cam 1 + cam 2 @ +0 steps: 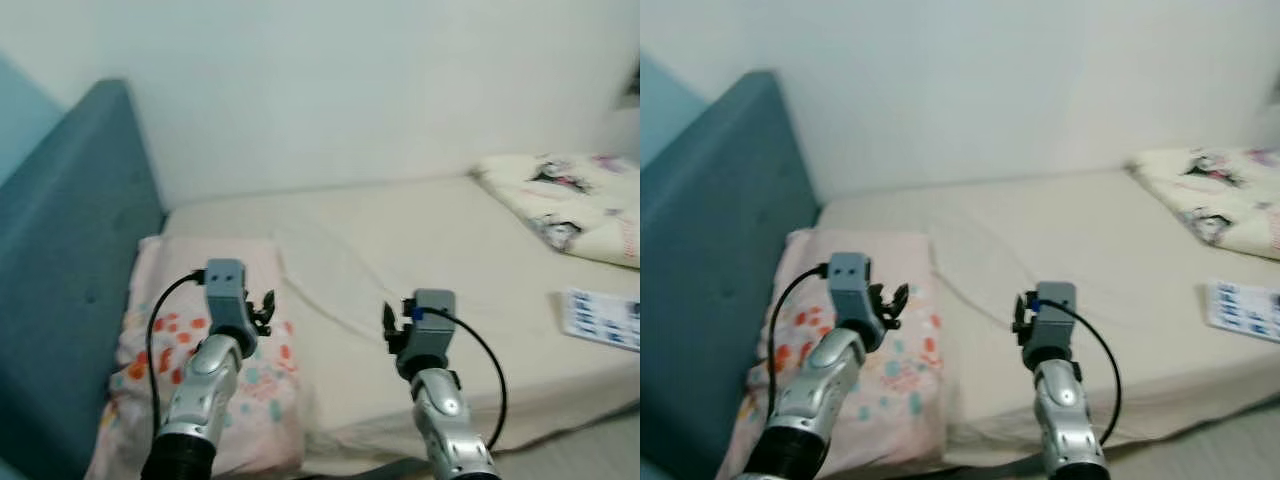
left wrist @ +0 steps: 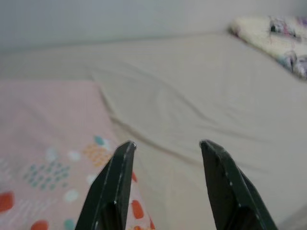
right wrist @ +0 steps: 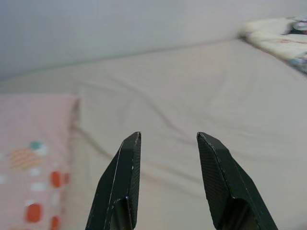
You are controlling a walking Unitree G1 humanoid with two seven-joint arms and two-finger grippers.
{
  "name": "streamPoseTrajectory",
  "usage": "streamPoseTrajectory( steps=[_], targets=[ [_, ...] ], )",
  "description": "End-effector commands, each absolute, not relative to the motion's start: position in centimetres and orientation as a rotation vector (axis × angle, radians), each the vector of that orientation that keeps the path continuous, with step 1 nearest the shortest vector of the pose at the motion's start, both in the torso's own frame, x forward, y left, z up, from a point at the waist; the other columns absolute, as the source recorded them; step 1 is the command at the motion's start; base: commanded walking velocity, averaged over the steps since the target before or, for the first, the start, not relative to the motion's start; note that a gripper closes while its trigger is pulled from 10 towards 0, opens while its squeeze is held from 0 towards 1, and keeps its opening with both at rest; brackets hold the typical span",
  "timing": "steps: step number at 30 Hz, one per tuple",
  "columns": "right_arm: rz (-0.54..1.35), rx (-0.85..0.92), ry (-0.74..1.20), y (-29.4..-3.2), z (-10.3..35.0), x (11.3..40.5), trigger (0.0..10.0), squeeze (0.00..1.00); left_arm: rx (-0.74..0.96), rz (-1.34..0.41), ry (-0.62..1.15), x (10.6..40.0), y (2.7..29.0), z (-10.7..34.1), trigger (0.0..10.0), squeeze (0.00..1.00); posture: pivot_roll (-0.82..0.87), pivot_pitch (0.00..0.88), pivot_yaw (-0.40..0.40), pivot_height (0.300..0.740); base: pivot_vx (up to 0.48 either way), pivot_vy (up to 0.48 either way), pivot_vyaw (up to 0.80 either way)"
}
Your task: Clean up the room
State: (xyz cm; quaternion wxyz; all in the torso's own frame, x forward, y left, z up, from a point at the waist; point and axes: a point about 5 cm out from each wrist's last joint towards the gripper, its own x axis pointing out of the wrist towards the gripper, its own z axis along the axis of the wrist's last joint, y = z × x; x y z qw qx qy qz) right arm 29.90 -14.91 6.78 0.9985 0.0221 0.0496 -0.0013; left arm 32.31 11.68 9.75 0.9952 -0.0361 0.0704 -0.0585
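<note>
Two tools raised over the bed [image 1: 420, 230], both spread open, both empty. Left tool [image 1: 262, 308] above the pink patterned pillow [image 1: 250, 390], directly beneath and closest to it. Right tool [image 1: 392, 322] over bare sheet, pillow off to its left. Pillow's long axis running away toward the wall; likely the left arm's pick.

Bed [image 1: 420, 250]: beige sheet, creased | head end: pink patterned pillow [image 1: 250, 380] | far end: folded printed blanket [image 1: 580, 200] | front edge: blue-white book [image 1: 605, 318]
</note>
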Motion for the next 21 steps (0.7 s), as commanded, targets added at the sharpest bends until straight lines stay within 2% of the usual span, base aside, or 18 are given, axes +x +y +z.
streamPoseTrajectory(
  steps=[1, 3, 10, 17, 21],
  targets=[
    [0.010, 0.060, 0.118, -14.5, 6.7, 29.9, 10.0, 0.00, -0.038, -0.073, 0.156, 32.2, 12.4, 9.3, 10.0, 0.00, -0.01, 0.000, -0.036, 0.740, 0.000, 0.000, 0.00],
    [0.016, 0.055, 0.132, -14.5, 6.6, 29.9, 10.0, 0.00, -0.007, -0.038, 0.153, 32.2, 12.8, 9.5, 10.0, 0.00, -0.01, 0.004, -0.043, 0.740, 0.000, 0.000, 0.00],
    [0.039, 0.055, 0.159, -14.4, 6.6, 29.9, 10.0, 0.00, -0.085, -0.101, 0.206, 31.9, 12.3, 10.1, 10.0, 0.00, 0.00, 0.019, -0.052, 0.740, 0.000, 0.000, 0.00],
    [0.117, 0.022, 0.154, -13.6, 6.9, 29.9, 10.0, 0.00, 0.021, -0.112, 0.204, 31.3, 12.3, 9.8, 10.0, 0.00, 0.01, 0.029, -0.042, 0.740, 0.000, 0.000, 0.00],
    [0.144, 0.008, 0.154, -13.3, 6.9, 29.8, 10.0, 0.00, 0.006, -0.093, 0.199, 31.2, 12.5, 9.8, 10.0, 0.00, 0.01, 0.028, -0.039, 0.740, 0.000, 0.000, 0.80]
  ],
)
